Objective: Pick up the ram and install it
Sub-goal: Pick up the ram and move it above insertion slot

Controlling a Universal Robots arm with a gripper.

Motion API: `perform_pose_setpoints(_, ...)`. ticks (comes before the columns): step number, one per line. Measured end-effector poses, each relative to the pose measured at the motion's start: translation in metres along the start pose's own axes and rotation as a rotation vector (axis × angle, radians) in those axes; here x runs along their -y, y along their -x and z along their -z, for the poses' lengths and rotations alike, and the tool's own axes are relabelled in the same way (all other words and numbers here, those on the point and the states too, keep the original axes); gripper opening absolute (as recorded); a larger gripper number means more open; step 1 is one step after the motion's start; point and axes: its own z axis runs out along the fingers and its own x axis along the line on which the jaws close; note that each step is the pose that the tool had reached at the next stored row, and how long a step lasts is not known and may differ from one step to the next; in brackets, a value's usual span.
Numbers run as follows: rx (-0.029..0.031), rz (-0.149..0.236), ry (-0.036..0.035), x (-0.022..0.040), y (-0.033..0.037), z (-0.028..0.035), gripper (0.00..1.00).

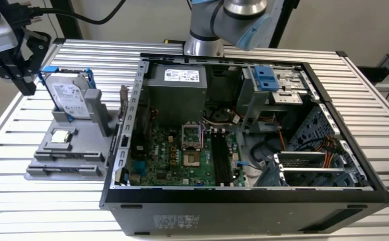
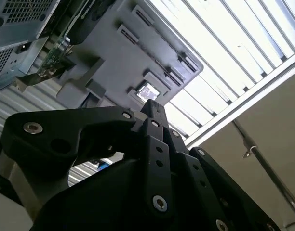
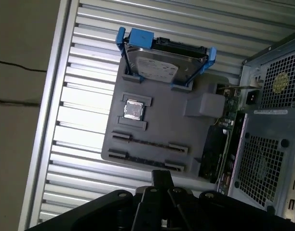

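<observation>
The ram is in view. My black gripper [image 1: 28, 89] hangs at the exterior view's left, over the table's edge beside the grey holder [image 1: 52, 161] and well away from the open computer case [image 1: 248, 198]. In both wrist views its fingers meet at one tip [image 2: 150, 104] [image 3: 162, 174], shut with nothing between them. The holder's two long slots [image 3: 148, 143] each hold a ram stick. On the green motherboard [image 1: 170, 150] the long dark memory slots [image 1: 222, 155] run side by side; I cannot tell whether a stick sits in them.
A silver hard drive in a blue frame [image 1: 70, 95] [image 3: 159, 67] stands upright at the holder's back. A small square processor chip [image 1: 60, 135] [image 3: 133, 109] lies in front of it. The slatted metal table [image 1: 40, 206] carries everything. The arm [image 1: 228, 20] rises behind the case.
</observation>
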Motion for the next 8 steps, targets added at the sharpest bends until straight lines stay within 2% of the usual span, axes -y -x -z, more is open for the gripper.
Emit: perform_pose_setpoints(8,-0.0035,0.073,0.0014,0.0,0.0,0.0006,0.0)
